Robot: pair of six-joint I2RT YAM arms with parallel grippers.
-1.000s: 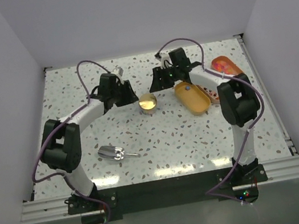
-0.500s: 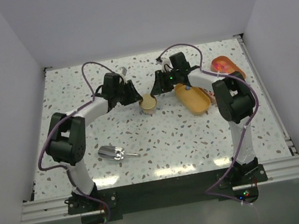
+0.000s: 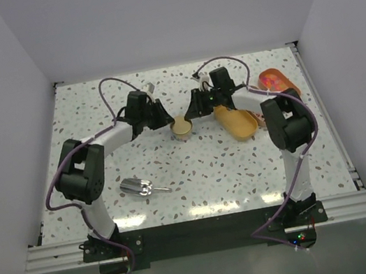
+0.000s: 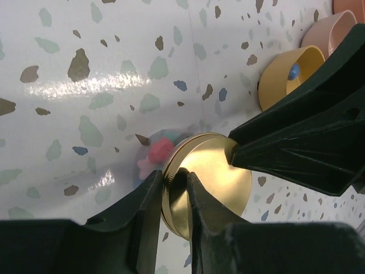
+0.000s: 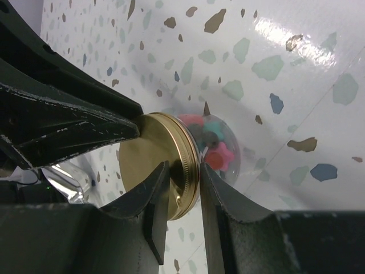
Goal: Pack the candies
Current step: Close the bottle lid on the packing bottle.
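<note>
A small glass jar with a gold lid (image 3: pixel 181 127) stands mid-table. Through its glass show candies (image 5: pixel 217 149), pink and teal, which the left wrist view also catches (image 4: pixel 155 154). My left gripper (image 3: pixel 166 120) comes from the left and is shut on the lid's rim (image 4: pixel 174 180), one finger over the lid top, one outside the rim. From the right, my right gripper (image 3: pixel 194 111) pinches the opposite rim (image 5: pixel 183 171) the same way. More candies (image 3: pixel 272 80) lie in an orange tray at the back right.
A yellow oval tray (image 3: pixel 237 122) lies right of the jar, holding one blue candy (image 4: pixel 293 71). A pinkish tray (image 4: pixel 333 28) sits beside it. A metal scoop (image 3: pixel 138 187) lies at the front left on the speckled table.
Both arms have stayed close to the jar on either side. Their jaws have narrowed and closed on the lid's rim.
</note>
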